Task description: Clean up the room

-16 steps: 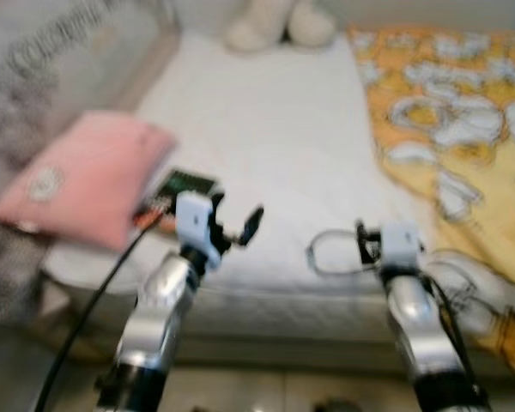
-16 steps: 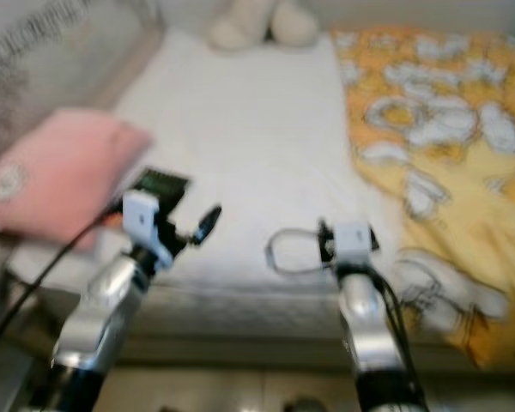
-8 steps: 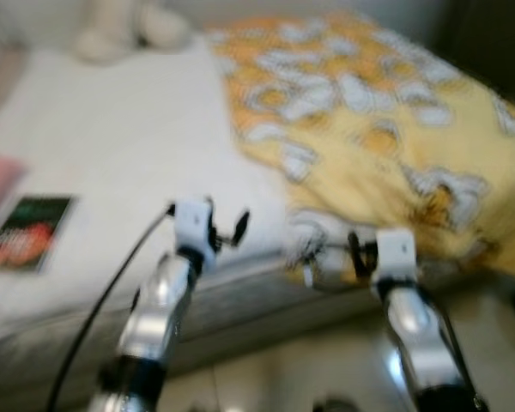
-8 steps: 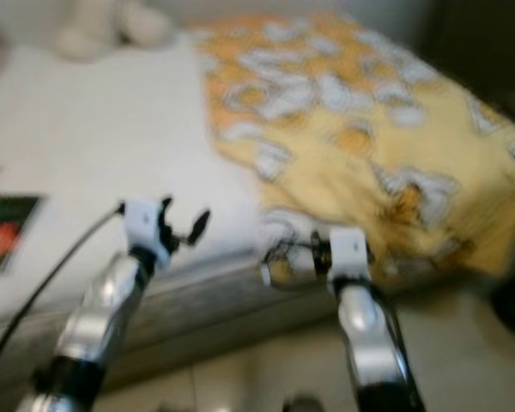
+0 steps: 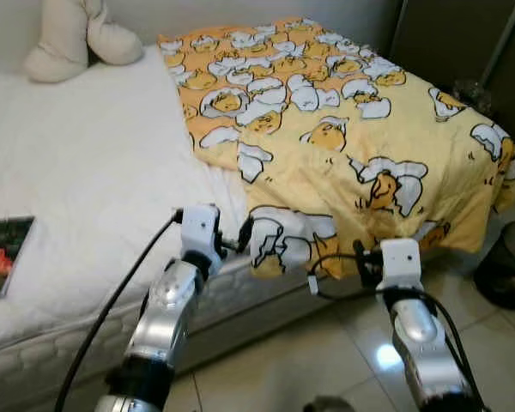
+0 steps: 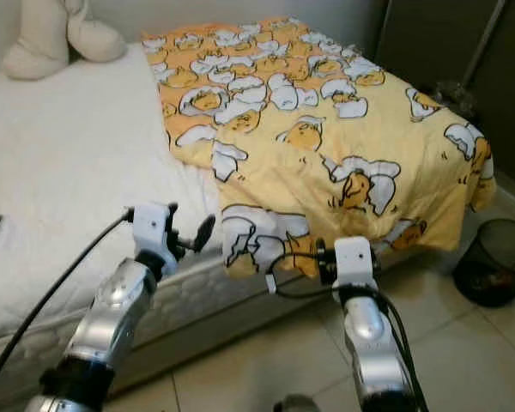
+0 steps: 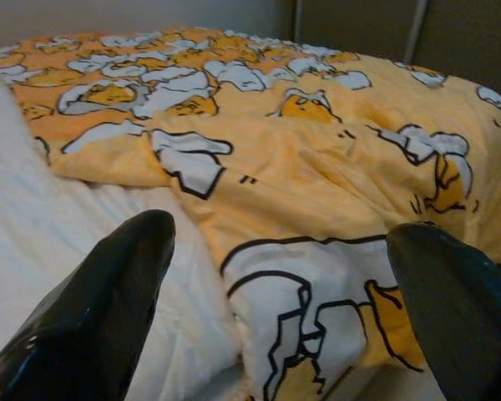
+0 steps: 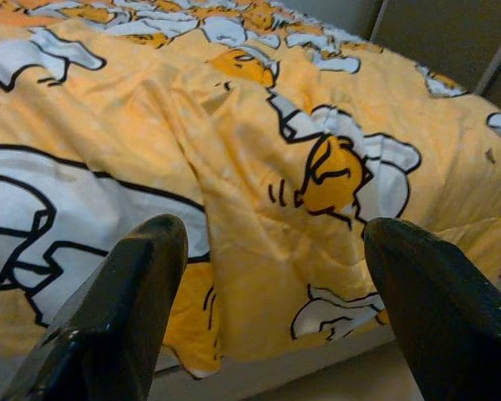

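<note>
A yellow blanket [image 5: 326,129] printed with cartoon eggs lies rumpled over the right half of a white mattress [image 5: 86,172], its corner hanging over the front edge. My left gripper [image 5: 236,239] is open just before that hanging corner [image 7: 301,292], level with the mattress edge. To its right, my right gripper [image 5: 360,257] is also open, in front of the blanket's draped side [image 8: 259,184]. Neither holds anything. A book [image 5: 2,255] with a dark cover lies flat at the left of the mattress. A cream plush toy [image 5: 73,39] sits at the head of the bed.
A black mesh waste bin [image 5: 505,273] stands on the tiled floor [image 5: 309,360] at the right, beyond the foot of the bed. Dark wardrobe doors [image 5: 463,43] rise behind it. A black cable [image 5: 112,309] trails from my left arm.
The camera has swung to the right: the pink pillow has left the picture and the yellow blanket now sits in the middle. Both arms have lowered slightly, fingers open.
</note>
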{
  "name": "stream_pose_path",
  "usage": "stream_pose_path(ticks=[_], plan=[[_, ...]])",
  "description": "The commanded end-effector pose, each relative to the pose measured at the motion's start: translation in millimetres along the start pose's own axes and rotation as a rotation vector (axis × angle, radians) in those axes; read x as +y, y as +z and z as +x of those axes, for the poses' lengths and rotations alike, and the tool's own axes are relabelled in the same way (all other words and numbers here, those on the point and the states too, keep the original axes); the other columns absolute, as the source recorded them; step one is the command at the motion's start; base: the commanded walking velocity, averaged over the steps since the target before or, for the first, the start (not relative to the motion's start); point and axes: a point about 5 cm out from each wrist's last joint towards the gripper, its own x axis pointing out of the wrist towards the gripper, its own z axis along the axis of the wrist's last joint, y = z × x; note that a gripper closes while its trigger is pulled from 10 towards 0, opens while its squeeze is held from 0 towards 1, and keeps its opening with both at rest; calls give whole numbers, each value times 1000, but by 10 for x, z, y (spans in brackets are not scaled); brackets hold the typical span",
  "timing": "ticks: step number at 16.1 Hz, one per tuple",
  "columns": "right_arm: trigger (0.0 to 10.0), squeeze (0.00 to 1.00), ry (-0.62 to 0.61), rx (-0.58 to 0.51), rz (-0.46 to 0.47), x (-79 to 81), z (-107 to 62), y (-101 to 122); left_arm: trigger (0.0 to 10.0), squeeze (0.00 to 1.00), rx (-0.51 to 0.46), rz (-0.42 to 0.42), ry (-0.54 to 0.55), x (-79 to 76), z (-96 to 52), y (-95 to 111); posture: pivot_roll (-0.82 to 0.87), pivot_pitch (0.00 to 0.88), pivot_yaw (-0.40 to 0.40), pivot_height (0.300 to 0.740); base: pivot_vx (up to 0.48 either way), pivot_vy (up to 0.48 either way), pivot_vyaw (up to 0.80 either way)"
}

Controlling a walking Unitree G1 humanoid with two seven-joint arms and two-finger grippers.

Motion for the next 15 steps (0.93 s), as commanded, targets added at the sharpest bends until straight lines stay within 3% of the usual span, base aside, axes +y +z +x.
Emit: stream_pose_path(ticks=[1,3,5,6,9,10,12,13,14,15], plan=[[10000,0,9,-7,-5,0,19,13,10000,0,-23,0,-3,-1,9,46,-160,0,80,723,480,0,0],[10000,0,22,-6,-11,10,31,16,10000,0,-25,0,-3,8,11,44,-153,0,75,723,480,0,0],[10000,0,31,-5,-15,20,42,18,10000,0,-29,-87,18,38,9,43,-151,0,72,723,480,0,0],[10000,0,34,-4,-15,20,40,16,10000,0,-14,-91,31,45,10,17,-151,0,69,723,270,0,0],[10000,0,54,15,-14,20,-22,-43,10000,0,97,-50,94,130,62,-155,-151,0,55,723,0,0,0],[10000,0,65,53,-29,-22,-116,-166,10000,0,208,-18,65,110,129,-347,-154,0,45,723,0,0,0],[10000,0,47,107,-23,-84,-207,-286,10000,0,300,-23,47,44,184,-481,-180,4,41,723,0,0,0],[10000,0,61,114,-43,-100,-262,-320,10000,0,287,-13,49,28,248,-428,-204,3,45,723,0,0,0],[10000,0,72,94,-60,-135,-313,-281,10000,0,216,8,17,-4,303,-304,-222,5,46,723,0,0,0],[10000,0,55,80,-61,-193,-346,-251,10000,0,78,23,13,20,270,-156,-231,3,43,723,0,0,0]])
